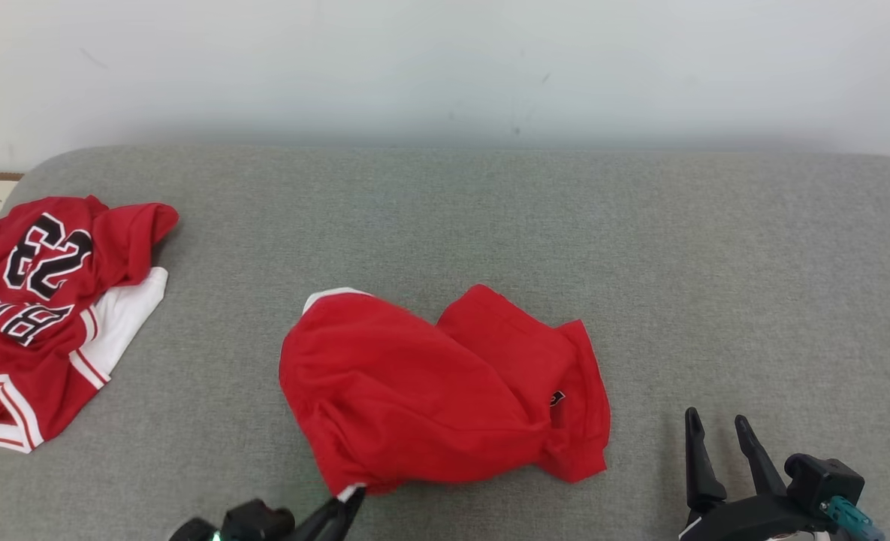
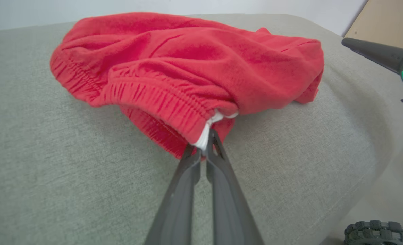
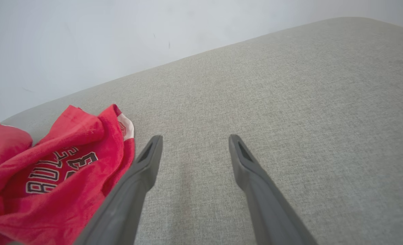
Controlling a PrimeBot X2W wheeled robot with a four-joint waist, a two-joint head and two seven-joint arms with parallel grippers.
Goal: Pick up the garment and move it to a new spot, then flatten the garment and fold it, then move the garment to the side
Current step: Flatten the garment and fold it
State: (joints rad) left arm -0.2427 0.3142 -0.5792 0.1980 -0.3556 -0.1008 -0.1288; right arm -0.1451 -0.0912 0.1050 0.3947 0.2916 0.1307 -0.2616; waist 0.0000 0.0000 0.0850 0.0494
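Nearest the lens: left end effector (image 2: 206, 146), clamped shut on the white-trimmed corner of the red shorts (image 1: 429, 391), right at the elastic waistband. Lay bunched and rumpled in the middle of the grey cushion (image 1: 490, 210), near its front edge. Right of the shorts, well apart: right end effector (image 1: 715, 417), fingers spread wide, held nothing, hovered over bare fabric. Far left of the shorts: red number-23 jersey (image 1: 39, 293) heaped over white cloth (image 1: 133, 315).

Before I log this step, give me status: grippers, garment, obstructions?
Left gripper, jaws shut on white corner of red garment. Right gripper open, off the cloth. Garment crumpled on cushion. Jersey pile far left, clear.
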